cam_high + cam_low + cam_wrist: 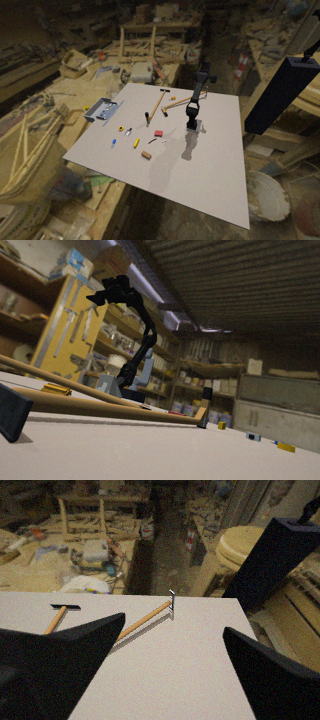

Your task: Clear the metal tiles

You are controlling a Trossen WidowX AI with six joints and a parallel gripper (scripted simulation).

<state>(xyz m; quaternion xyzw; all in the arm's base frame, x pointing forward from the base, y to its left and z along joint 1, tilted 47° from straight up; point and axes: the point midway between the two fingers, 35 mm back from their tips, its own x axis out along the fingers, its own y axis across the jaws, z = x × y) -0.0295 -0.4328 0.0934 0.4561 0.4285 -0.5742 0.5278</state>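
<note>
Slim black arm (197, 89) (148, 320), pointed black pincer (96, 298) (173, 624)

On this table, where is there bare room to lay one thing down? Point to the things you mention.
Bare: the wide stretch between the brown block (146, 155) and the table's (222, 180) near right corner, partly shadowed. Crowded: around the red block (158, 133), with small things close by.

Tiles (110, 107) on bench plate (112, 113); catch box (89, 118) at plate's far end; tape measure (120, 128) before plate.

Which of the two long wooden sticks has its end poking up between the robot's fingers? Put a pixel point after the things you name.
The long-handled tool (178, 102) (145, 620) with the pale, upright end piece. The other long tool (157, 104) (56, 620) ends in a flat black bar.
</note>
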